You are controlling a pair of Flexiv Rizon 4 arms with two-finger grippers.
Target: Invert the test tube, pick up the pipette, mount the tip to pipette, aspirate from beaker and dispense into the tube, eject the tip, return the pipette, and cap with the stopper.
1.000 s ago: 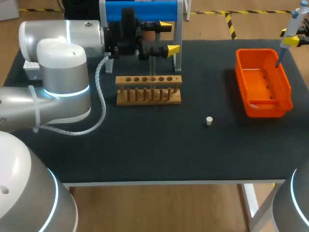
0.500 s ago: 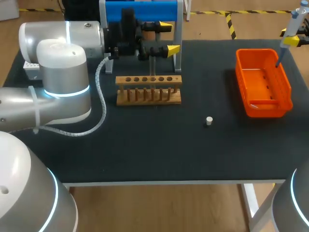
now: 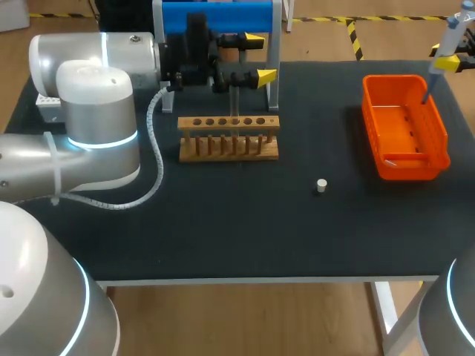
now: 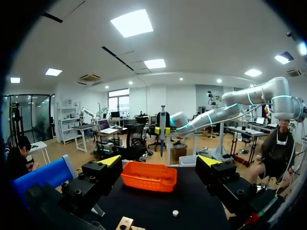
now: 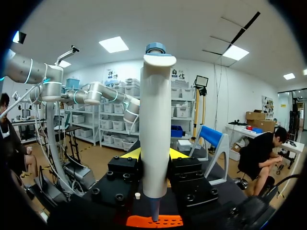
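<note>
While the right end effector (image 5: 154, 154) clamps the pipette (image 5: 156, 96), the left end effector (image 4: 159, 162) stands spread wide, unladen.

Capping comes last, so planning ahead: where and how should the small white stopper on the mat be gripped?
Grip the stopper across its round side wall, coming straight down from above. It looks like a short cylinder standing on end on the black mat, apart from the wooden rack and orange bin, so there should be room on either side.
</note>
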